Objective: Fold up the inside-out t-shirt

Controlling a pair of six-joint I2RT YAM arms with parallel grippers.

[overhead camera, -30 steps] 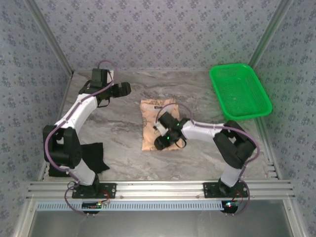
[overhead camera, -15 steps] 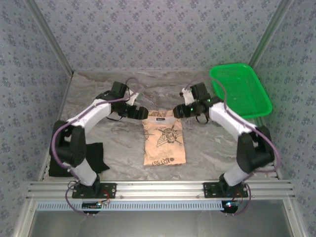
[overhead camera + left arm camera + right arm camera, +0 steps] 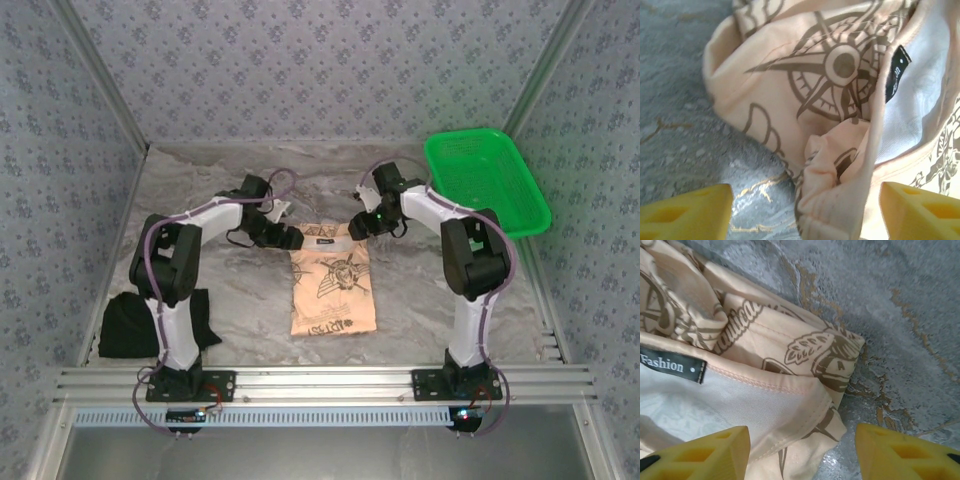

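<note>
1. Fabric in peach-tan, a t-shirt printed with dark compass-and-ship drawings (image 3: pixel 333 285), lay folded into a narrow rectangle at the middle of the grey marbled table (image 3: pixel 240 300), its collar end toward the far side.
2. In the top view, the left gripper (image 3: pixel 292 238) sat at the shirt's far left corner and the right gripper (image 3: pixel 358 228) at its far right corner.
3. In the left wrist view, the left gripper (image 3: pixel 805 210) was released. Its yellow fingers (image 3: pixel 690 212) stood wide apart, a bunched fold of the t-shirt (image 3: pixel 805 100) rose between them, and neither visibly pressed the cloth.
4. A small dark neck label (image 3: pixel 897 70) showed there against the paler inner side of the collar.
5. In the right wrist view, the right gripper (image 3: pixel 800 452) was likewise unclenched, its fingers (image 3: pixel 695 455) straddling the shirt's corner (image 3: pixel 765 370). The label (image 3: pixel 672 365) read "Fashion".
6. A green plastic mesh basket (image 3: pixel 487 185) stood at the far right, apart from the shirt.
7. A plain black folded garment (image 3: pixel 130 325) lay at the near left, beside the left arm.
</note>
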